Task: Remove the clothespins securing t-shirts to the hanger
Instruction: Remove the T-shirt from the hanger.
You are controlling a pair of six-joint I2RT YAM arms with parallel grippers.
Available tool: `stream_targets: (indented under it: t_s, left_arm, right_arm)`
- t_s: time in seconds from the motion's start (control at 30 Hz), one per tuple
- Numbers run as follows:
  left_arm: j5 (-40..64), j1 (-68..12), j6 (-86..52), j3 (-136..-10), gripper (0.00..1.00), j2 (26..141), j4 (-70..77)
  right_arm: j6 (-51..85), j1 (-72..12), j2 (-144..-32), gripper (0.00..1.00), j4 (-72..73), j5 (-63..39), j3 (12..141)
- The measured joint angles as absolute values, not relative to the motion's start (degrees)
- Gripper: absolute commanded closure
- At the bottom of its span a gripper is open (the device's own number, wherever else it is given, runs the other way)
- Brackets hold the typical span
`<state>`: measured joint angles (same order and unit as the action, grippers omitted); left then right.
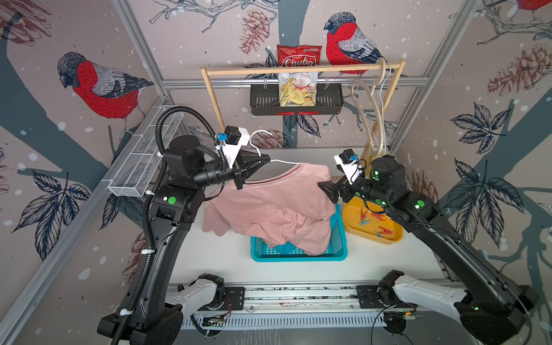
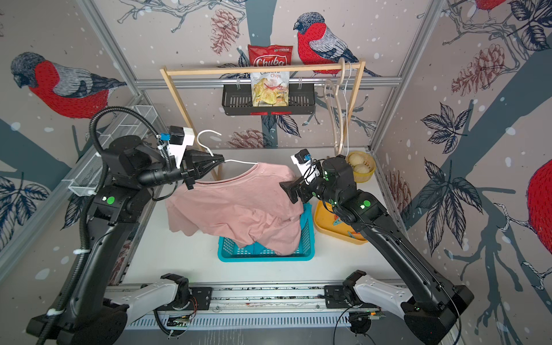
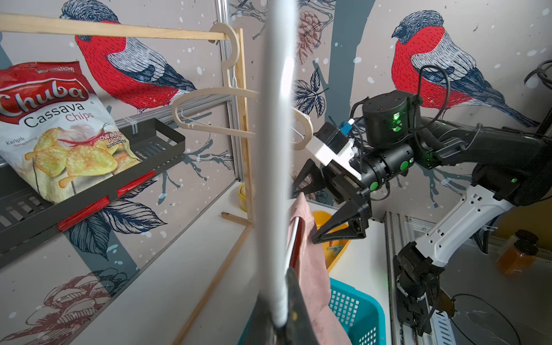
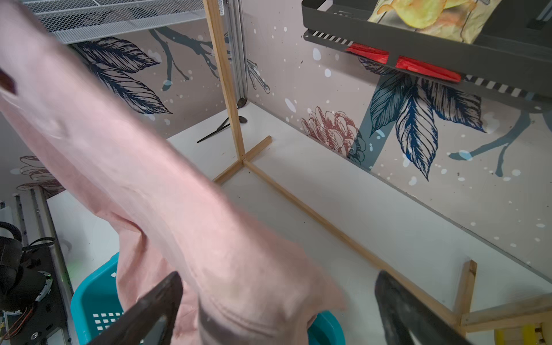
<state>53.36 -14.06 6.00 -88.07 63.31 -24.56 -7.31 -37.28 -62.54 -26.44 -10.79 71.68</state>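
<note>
Left gripper [image 1: 266,160] clamped on one white hanger [image 1: 286,162], right gripper [image 1: 324,189] spread wide beside one pink t-shirt [image 1: 268,206] draping into one teal basket [image 1: 298,257], perhaps five clothespins [image 1: 363,217] in one yellow tray [image 1: 351,219].

White desk [image 1: 209,257], seen in both top views. Teal basket [image 1: 298,257] mid-desk. Yellow tray [image 1: 352,219] just beside basket, on right. Wooden rack base [image 4: 328,226] along back. Small yellow bowl [image 2: 366,179] in back right corner. Black utensil [image 4: 221,130] flat by rack's left post.
</note>
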Motion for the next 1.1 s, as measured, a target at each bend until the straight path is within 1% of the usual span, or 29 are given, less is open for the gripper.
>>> stream_targets:
  t_s: [0.13, 0.2, 0.27, 0.47, 0.77, 0.97, 1.1]
  left_arm:
    - [53.3, -14.0, 5.8, -88.0, 1.0, 62.5, -24.6]
    - [53.3, -14.0, 5.8, -87.9, 1.0, 62.0, -24.6]
    - [53.2, -14.0, 5.8, -88.1, 1.0, 62.0, -24.6]
    - [52.3, -14.0, 6.0, -88.6, 1.0, 62.6, -25.1]
    - [50.8, -13.8, 7.5, -89.3, 1.0, 62.8, -26.4]
    - [50.6, -13.7, 7.6, -89.8, 1.0, 63.0, -27.3]
    - [50.4, -13.7, 7.5, -90.4, 1.0, 63.4, -27.6]
  right_arm:
    - [-7.6, -37.4, -63.9, 0.56, -25.9, -12.3, 71.2]
    - [-7.6, -37.4, -64.1, 0.75, -25.9, -12.7, 71.1]
    - [-7.6, -37.2, -63.8, 1.0, -25.7, -12.7, 70.6]
    - [-6.6, -35.2, -61.6, 1.0, -25.3, -12.1, 68.7]
    - [-0.6, -27.6, -59.4, 1.0, -23.5, -11.5, 67.5]
    - [4.5, -22.8, -60.6, 1.0, -22.9, -13.9, 66.2]
    - [6.9, -21.3, -61.1, 1.0, -22.6, -16.3, 65.1]
